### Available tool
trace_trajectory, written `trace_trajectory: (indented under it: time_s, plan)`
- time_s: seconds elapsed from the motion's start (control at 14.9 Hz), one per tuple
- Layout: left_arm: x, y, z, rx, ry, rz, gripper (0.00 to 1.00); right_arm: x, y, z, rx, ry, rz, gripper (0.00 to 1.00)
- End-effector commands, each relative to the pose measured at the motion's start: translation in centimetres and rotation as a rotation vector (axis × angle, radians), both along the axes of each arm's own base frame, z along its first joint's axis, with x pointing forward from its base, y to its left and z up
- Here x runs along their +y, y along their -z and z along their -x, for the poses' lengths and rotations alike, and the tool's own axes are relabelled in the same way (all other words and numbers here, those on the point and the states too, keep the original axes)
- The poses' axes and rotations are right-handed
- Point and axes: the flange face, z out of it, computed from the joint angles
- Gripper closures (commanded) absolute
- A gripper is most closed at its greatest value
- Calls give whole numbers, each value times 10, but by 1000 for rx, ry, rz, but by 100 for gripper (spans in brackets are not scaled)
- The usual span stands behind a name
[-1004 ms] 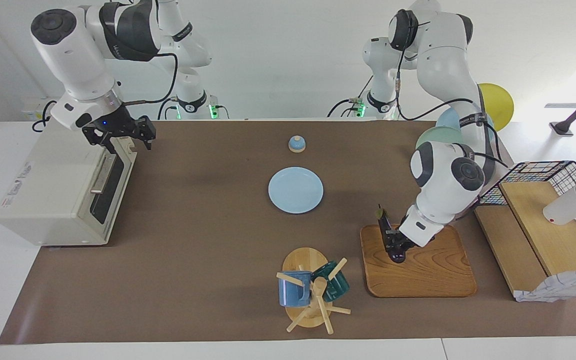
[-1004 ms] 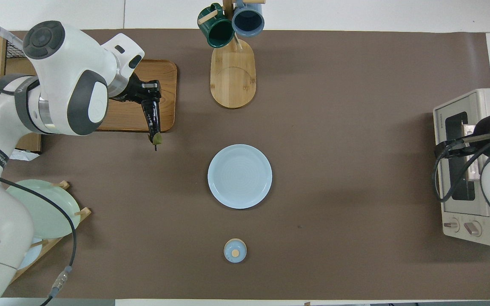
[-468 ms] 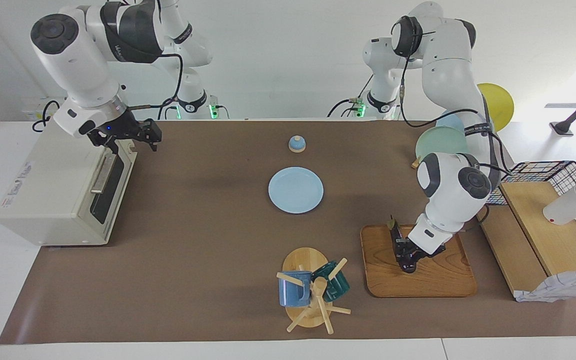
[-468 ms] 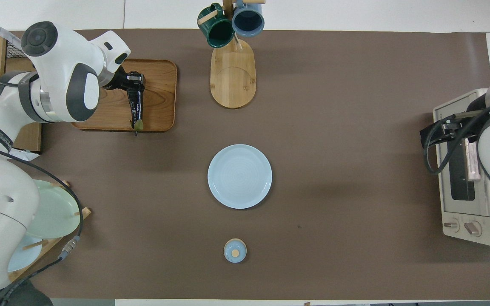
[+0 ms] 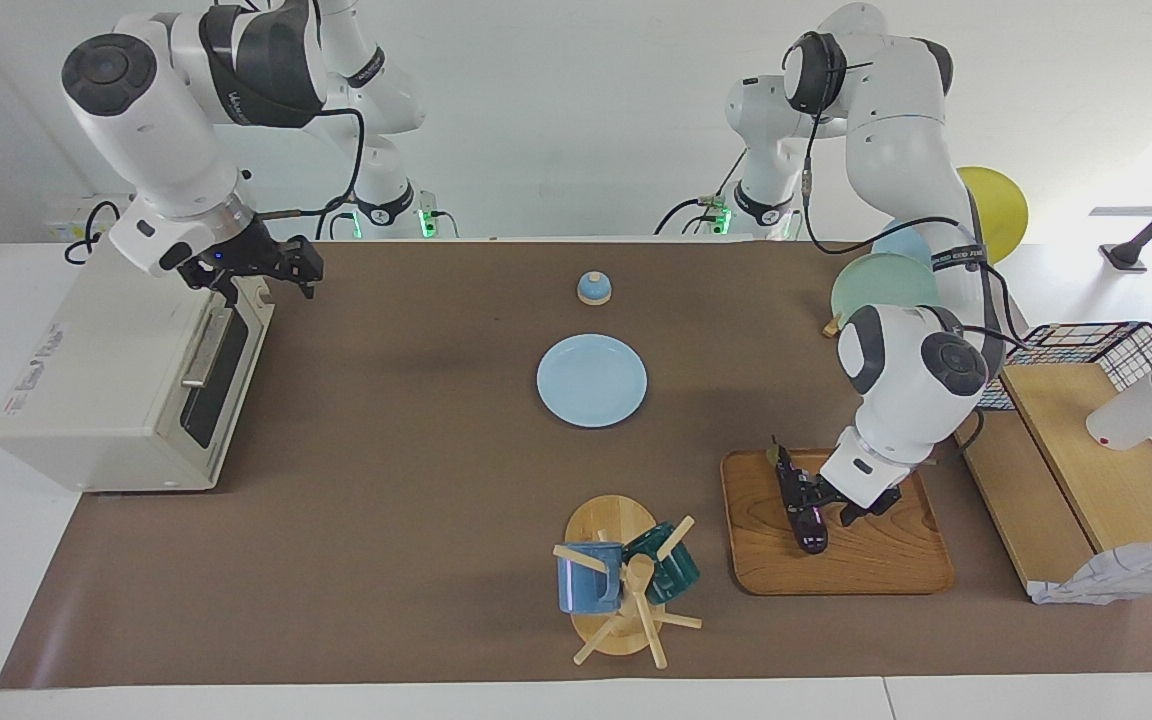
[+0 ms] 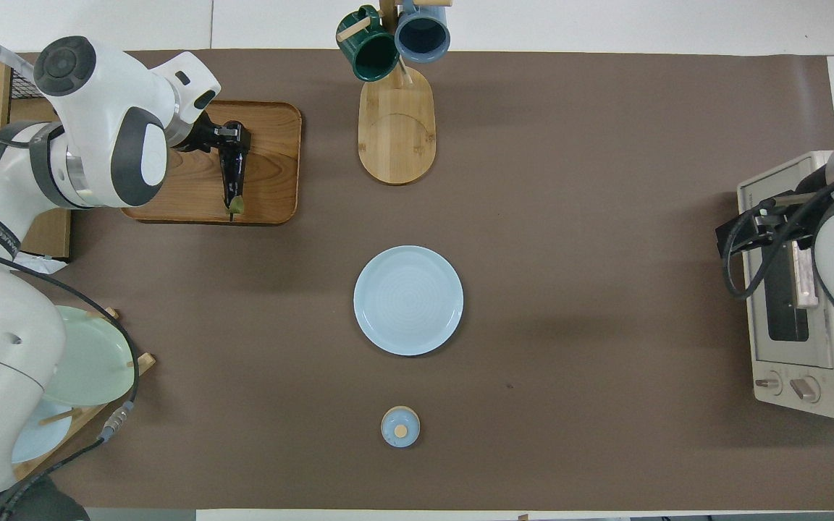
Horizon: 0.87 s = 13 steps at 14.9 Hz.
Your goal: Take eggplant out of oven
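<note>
Lying flat now on the wooden tray (image 5: pixel 876 560), the eggplant (image 5: pixel 798 505) sits in the lower right of the facing view, its green stem tip pointing toward the robots. A second ago it was held tilted over the tray's edge; half a second ago it was lower, and here it rests on the wood. The left gripper (image 5: pixel 829 497) is right at it, down over the tray, and the fingers look parted around the eggplant's middle rather than pinching it, though from this angle I can't say whether one pad still touches the skin.

Upper left of the facing view: the oven (image 5: pixel 126 390), door closed, handle bar facing the table's middle. The right gripper (image 5: pixel 261 275) hangs over the oven's top front corner, fingers spread wide, nothing in them; it sits about where it was half a second back, a touch higher than a second ago.

Middle of the frame, the pale blue plate (image 5: pixel 591 380) hasn't moved, nor the small blue knobbed lid (image 5: pixel 593 288) above it. The mug rack (image 5: pixel 626 585) stands at lower centre, just beside the tray.
</note>
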Motion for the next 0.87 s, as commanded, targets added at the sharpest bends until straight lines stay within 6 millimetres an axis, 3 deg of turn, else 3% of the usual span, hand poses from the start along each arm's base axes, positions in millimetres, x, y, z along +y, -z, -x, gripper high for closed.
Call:
trace_trajectory:
  time_s: [0.0,0.13,0.4,0.6,0.8]
  plan:
    - [7,-44,9,7,1,-1,0,-3,-3,10,-7,21,-8,0]
    - [22,-80,18,17,-28,0,0,-2,-4,11,-10,18,-10,0]
    - [24,-141,44,53,-130,1,0,0,-9,10,-22,18,-22,0]
    - [33,-181,68,92,-130,-16,0,-22,-15,6,-38,53,-23,0]
    - [39,-226,99,124,-125,-24,0,-22,-15,7,-37,56,-22,0]
